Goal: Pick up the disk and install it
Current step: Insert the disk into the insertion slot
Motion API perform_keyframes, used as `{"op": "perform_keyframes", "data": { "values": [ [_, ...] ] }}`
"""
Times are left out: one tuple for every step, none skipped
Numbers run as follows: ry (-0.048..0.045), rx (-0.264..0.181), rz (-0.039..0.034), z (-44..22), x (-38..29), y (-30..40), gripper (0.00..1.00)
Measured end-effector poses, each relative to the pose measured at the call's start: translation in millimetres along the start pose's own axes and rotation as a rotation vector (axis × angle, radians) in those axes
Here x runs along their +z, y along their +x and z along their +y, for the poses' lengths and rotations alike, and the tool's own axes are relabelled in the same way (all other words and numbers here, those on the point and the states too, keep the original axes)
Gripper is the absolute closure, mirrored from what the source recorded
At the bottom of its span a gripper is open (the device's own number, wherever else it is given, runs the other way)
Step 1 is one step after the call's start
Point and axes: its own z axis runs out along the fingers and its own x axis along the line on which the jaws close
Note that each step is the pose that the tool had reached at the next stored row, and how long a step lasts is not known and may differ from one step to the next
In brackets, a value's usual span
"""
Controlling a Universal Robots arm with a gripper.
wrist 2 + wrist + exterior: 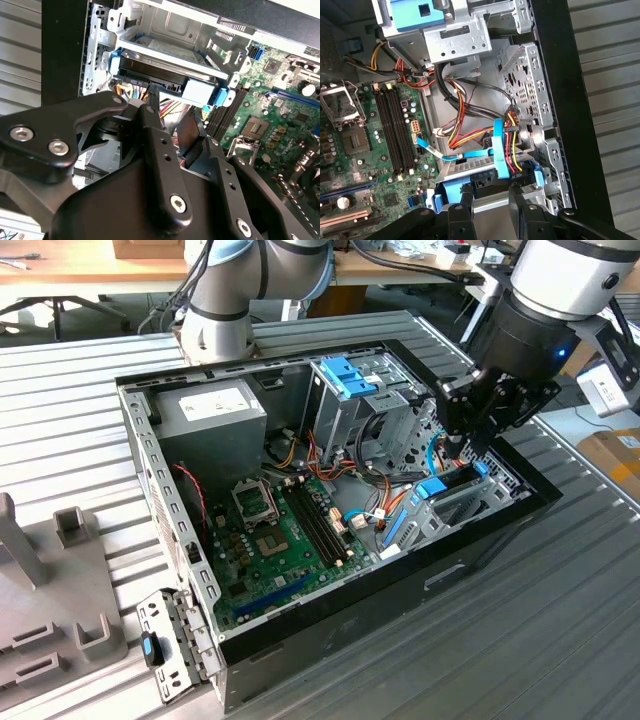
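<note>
Gripper (466, 448) hanging right over the drive bay, fingers (461, 214) spread, holding nothing | disk (165, 75) already sitting in its bay inside the case (470, 540), blue bracket showing | motherboard (285, 540) just beside

Ribbed grey metal table (80, 380) fills the foreground; wooden desk (90, 275) along the back — cables hanging off it; cardboard box (615, 455) at exterior view's right (light even, diffuse).

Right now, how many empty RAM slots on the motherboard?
4, side by side: long dark RAM slots on the motherboard, beside the CPU socket. All empty; none appear hidden.
</note>
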Motion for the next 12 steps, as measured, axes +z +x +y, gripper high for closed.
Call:
{"op": "perform_keyframes", "data": {
  "values": [
    [0.0023, -0.001, 0.01, 0.1, 0.0, -0.6, 0.58],
    [0.0045, -0.003, 0.0196, 0.3, 0.1, -1.4, 0.58],
    [0.0058, -0.006, 0.0263, 0.5, 0.1, -2.1, 0.58],
    [0.0073, -0.012, 0.0332, 0.7, 0.2, -3.1, 0.58],
    [0.0074, -0.022, 0.0356, 1.1, 0.3, -4.2, 0.58],
    [0.0075, -0.024, 0.0356, 1.0, 0.4, -4.2, 0.58],
    [0.0073, -0.027, 0.0356, 1.0, 0.7, -4.2, 0.58],
    [0.0069, -0.035, 0.0354, 1.2, 1.1, -4.9, 0.58],
    [0.0062, -0.049, 0.035, 1.3, 1.4, -5.5, 0.58],
    [0.0058, -0.06, 0.0347, 1.4, 1.6, -5.6, 0.58],
    [0.005, -0.078, 0.0345, 1.5, 1.9, -6.1, 0.58],
    [0.0041, -0.102, 0.0345, 1.6, 2.1, -6.1, 0.58]
  ]
}}
